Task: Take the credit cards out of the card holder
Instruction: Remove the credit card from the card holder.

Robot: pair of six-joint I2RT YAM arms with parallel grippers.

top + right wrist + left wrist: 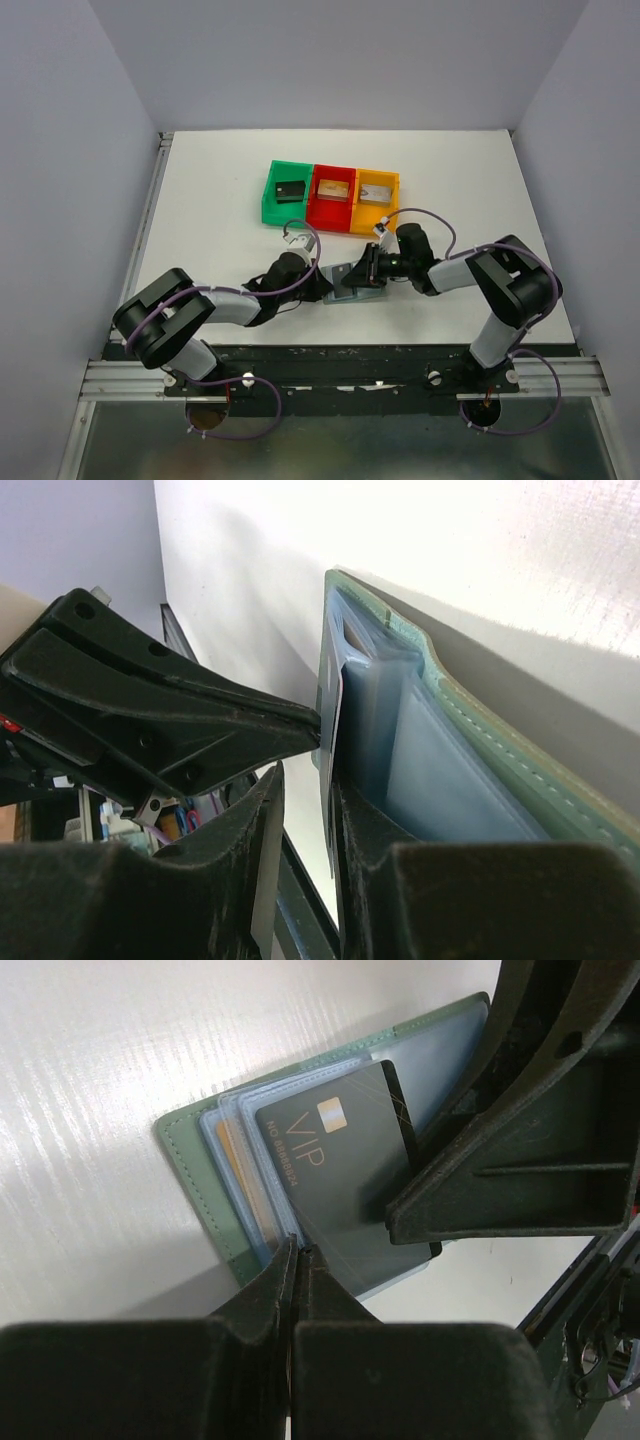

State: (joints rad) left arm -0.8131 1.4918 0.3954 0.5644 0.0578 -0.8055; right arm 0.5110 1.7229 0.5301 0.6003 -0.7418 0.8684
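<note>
The card holder [345,285] lies open on the white table between my two grippers, grey-green outside [185,1165] with light blue sleeves [450,780]. A dark card printed "VIP" [340,1170] sticks partway out of the top sleeve. A golden-tan card [235,1170] shows in a sleeve beneath it. My left gripper [297,1250] is shut on the near edge of the holder's sleeves. My right gripper [305,775] is open by a narrow gap, with the dark card's edge [333,730] between its jaws. One of its fingers [480,1190] lies over the card's right corner.
Green [270,195], red [333,215] and yellow [376,218] bins stand in a row behind the holder. Each has a card inside, and the one in the green bin is black [291,188]. Grey walls enclose the table on three sides.
</note>
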